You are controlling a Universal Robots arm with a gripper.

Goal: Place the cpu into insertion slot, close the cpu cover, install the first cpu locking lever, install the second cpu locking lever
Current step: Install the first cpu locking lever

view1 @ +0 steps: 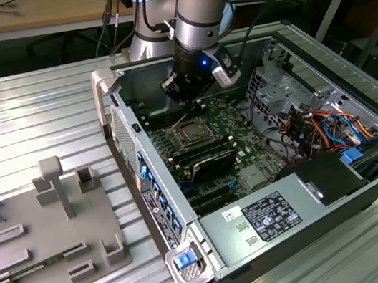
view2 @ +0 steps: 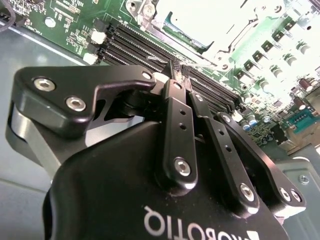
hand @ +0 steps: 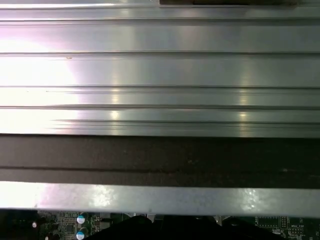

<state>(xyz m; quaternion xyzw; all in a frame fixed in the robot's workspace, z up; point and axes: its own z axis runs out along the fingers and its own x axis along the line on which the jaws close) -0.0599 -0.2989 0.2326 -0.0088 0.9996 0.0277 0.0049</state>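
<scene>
My gripper (view1: 189, 96) hangs inside the open computer case, just above and behind the insertion slot (view1: 191, 134). In the second wrist view its black fingers (view2: 172, 100) are pressed together at the tips (view2: 179, 70), with nothing visible between them. The insertion slot (view2: 215, 25) lies beyond the tips, brightly lit, on the green board. A silver frame, the cpu cover (view2: 240, 35), lies around it. Glare hides the cpu, so I cannot tell whether it is seated.
Long black memory slots (view2: 145, 50) run between my fingertips and the socket. The case's metal wall (hand: 160, 75) is close by. A power supply (view1: 260, 220) and coloured cables (view1: 317, 127) occupy the exterior view's right. A grey fixture plate (view1: 38, 239) lies outside the case at the left.
</scene>
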